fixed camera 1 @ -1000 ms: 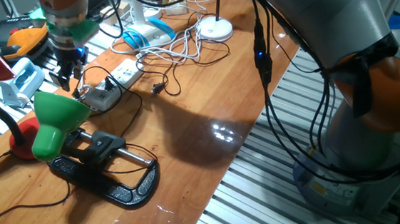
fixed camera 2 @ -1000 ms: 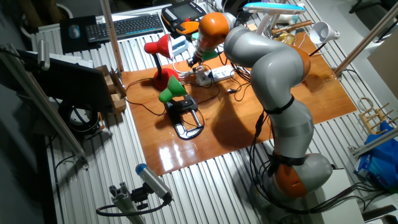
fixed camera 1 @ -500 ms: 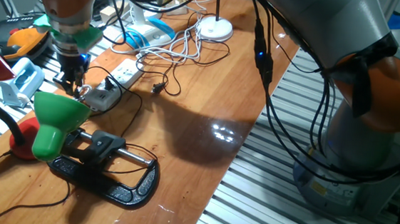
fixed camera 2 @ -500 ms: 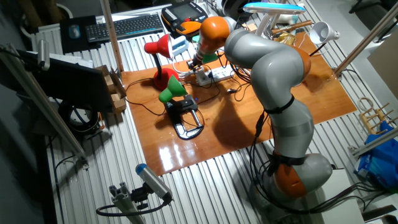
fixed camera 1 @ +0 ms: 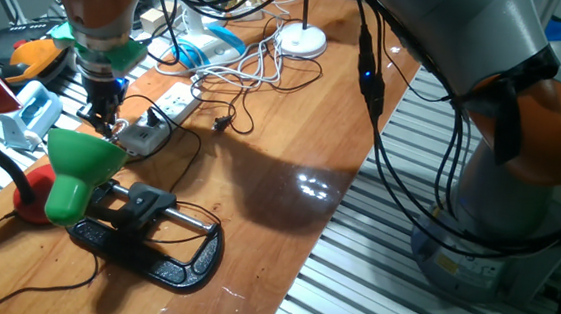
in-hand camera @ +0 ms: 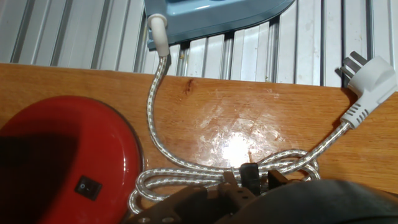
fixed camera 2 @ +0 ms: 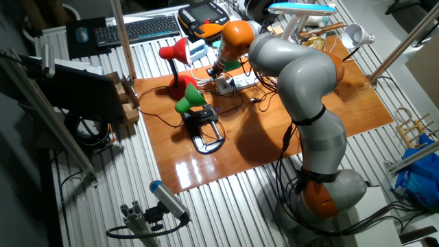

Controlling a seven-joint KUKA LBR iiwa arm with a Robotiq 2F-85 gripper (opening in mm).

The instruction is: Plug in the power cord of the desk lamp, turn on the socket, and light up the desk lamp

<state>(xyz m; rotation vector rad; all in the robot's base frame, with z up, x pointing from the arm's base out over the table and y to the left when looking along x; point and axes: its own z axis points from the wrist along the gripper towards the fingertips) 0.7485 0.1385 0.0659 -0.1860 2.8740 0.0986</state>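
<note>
Nearest in one fixed view, a black clamp [fixed camera 1: 154, 237] lies flat on the wooden tabletop [fixed camera 1: 289, 178]. Just behind it stands the green lamp shade [fixed camera 1: 77, 166], with a red lamp base [fixed camera 1: 29, 195] to its side. Beyond the shade, the end effector [fixed camera 1: 101, 115] points down beside the near end of the socket [fixed camera 1: 169, 103], a white strip lying on the tabletop among loose cables; whether its fingers are spread or pressed together I cannot tell. Farther back rests a round white lamp base [fixed camera 1: 301, 41]. The hand view shows a braided cord [in-hand camera: 186, 168] ending in a white plug [in-hand camera: 367, 84] lying unplugged.
</note>
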